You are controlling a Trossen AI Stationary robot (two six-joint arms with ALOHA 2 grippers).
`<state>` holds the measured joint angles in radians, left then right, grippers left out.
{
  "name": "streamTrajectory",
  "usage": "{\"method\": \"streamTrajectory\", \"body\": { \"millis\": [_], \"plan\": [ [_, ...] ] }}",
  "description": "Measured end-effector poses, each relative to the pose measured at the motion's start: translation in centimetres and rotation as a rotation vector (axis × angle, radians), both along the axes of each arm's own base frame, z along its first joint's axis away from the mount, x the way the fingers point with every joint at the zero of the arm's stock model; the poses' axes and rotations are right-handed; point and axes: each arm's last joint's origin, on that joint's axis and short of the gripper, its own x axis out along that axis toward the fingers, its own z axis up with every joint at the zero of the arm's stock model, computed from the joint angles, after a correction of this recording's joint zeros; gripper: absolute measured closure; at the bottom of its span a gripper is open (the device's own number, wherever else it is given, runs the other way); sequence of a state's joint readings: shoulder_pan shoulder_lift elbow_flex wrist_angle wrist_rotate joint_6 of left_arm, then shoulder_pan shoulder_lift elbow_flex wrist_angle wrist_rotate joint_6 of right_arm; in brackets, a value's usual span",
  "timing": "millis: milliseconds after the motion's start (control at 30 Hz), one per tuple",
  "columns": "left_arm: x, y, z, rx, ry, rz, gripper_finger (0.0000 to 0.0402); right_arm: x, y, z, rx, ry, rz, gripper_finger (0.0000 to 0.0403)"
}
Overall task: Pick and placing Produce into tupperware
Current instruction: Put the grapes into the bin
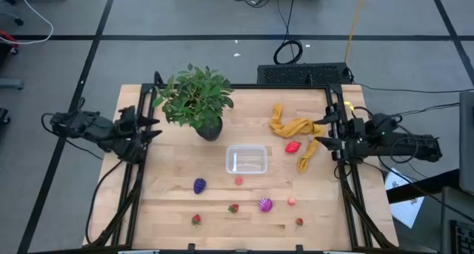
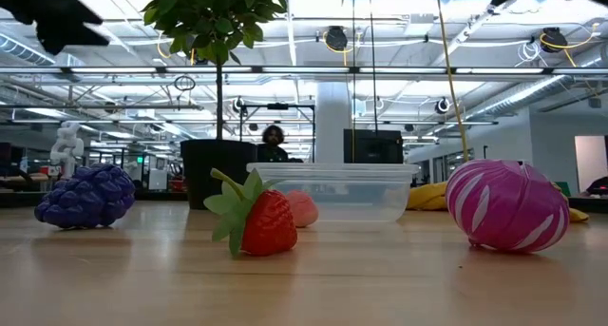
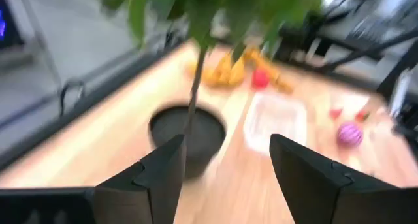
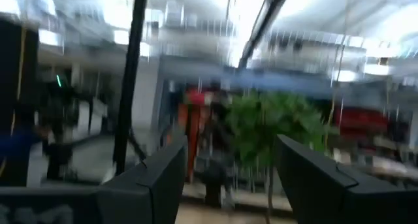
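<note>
The clear tupperware [image 1: 246, 159] stands on its base at the table's middle with nothing in it. The produce lies loose on the wood. A purple bumpy piece [image 1: 199, 185], a magenta one [image 1: 265, 204], a pink one [image 1: 292, 201] and several small red strawberries [image 1: 233, 208] lie nearer the front. One red piece [image 1: 293, 146] rests beside the cloth. My left gripper [image 1: 152, 128] hangs open above the table's left edge, near the plant. My right gripper [image 1: 322, 132] hangs open above the right edge. In each wrist view the fingers [image 3: 163, 172] [image 4: 157, 178] have nothing between them.
A potted leafy plant [image 1: 198, 100] stands at the far left, close to my left gripper. A mustard-yellow cloth [image 1: 295, 132] lies crumpled at the far right. Black frame rails [image 1: 133, 187] run along both side edges. A person [image 2: 273, 142] sits in the room far behind the table.
</note>
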<state>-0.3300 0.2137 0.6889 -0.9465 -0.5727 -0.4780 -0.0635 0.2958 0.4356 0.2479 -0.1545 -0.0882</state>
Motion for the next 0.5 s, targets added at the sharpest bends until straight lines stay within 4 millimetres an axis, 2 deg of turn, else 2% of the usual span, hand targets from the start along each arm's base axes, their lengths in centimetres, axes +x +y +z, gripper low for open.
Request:
{"method": "streamTrajectory", "body": {
  "millis": [167,267,367,500],
  "plan": [
    [1.2,-0.7,-1.0,-0.097,0.202,-0.02,0.0174,3.3,-0.5,1.6,0.006,0.363,-0.097,0.0183],
    [1.7,-0.9,-2.3,-0.157,0.361,0.057,0.0174,5.2,-0.7,1.9,0.009,0.547,-0.137,0.0183],
    [2.4,-1.1,-2.9,-0.152,0.459,0.117,0.0174,6.4,-0.9,2.3,0.008,0.653,-0.16,0.0183],
    [3.6,-1.6,-3.2,-0.136,0.514,0.121,0.0174,7.0,-0.9,2.2,0.007,0.716,-0.164,0.0183]
  ]
}}
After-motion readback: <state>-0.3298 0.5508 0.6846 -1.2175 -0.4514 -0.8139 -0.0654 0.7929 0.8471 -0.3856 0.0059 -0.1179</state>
